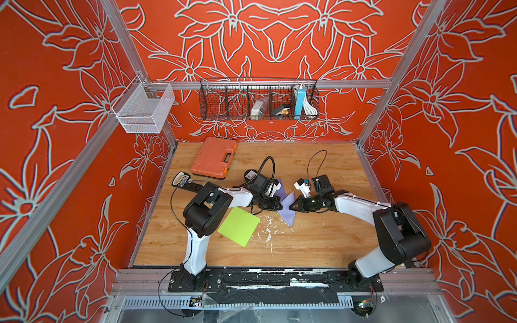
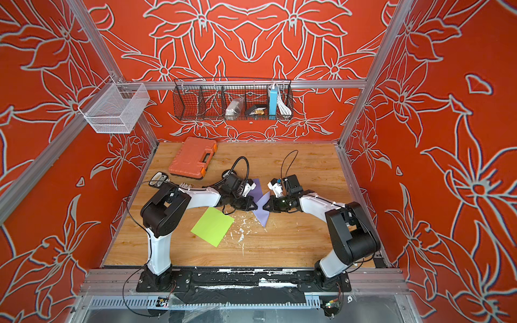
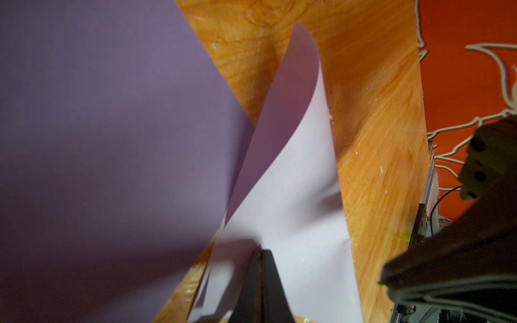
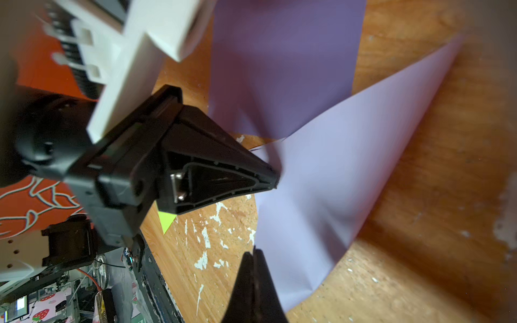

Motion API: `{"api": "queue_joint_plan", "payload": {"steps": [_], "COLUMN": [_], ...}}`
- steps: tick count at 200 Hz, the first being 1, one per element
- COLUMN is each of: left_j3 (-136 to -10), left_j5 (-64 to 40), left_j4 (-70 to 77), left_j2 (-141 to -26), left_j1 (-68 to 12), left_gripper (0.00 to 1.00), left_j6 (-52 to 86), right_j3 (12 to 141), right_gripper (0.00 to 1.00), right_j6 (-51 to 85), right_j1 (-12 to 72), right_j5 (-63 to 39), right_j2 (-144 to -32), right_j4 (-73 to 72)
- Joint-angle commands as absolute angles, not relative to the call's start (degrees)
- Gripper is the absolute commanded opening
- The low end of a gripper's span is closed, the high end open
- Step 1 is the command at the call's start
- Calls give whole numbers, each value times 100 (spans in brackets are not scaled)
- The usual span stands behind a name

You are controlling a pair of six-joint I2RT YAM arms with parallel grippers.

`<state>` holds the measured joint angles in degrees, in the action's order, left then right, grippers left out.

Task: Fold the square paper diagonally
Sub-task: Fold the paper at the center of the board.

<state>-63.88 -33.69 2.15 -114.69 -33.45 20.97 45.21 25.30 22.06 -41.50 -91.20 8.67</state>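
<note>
purple paper [image 1: 288, 216] lies mid-table [image 1: 321, 246], between the two arms. its long axis runs front to back, with one sharp corner pointing toward the front rail and the other end toward the back wall. the sheet is not flat: a pale flap [image 4: 335, 181] curls up over the darker part.

the far end sits partly behind the left wrist housing in both top views. the left wrist view is mostly filled by blurred paper [image 3: 293, 195], cut off at the frame. no crease line can be made out.

left gripper [image 1: 280, 207]: jaws fully closed, pinching the paper's edge [image 3: 260, 251]. right gripper [image 1: 291, 207]: jaws fully closed, tip against the opposite edge [image 4: 254, 251]. whether paper is caught between them cannot be told.

green paper [image 1: 239, 226] lies flat, apart, nearer the left arm.
</note>
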Motion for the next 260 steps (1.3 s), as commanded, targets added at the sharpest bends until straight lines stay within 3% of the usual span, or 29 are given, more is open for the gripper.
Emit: {"api": "queue_joint_plan", "payload": {"steps": [1,166,260], "left_j3": [-6425,-6495,-6495], "left_j5": [-3313,-3270,-3274], "left_j4": [44,-87,-82], "left_j2": [-11510,-11556,-11540], "left_j1": [-3417,-3420,-3423], "left_gripper": [0,0,0], "left_j6": [2010,1951,1969], "right_j3": [4674,4693,4609], "right_gripper": [0,0,0], "right_j6": [2787,3768,3941], "right_j1": [2194,1714,1908], "right_j5": [-3921,-3796,-4231], "right_j2": [-9395,-10272,-9769], "right_j4": [979,84,-149]}}
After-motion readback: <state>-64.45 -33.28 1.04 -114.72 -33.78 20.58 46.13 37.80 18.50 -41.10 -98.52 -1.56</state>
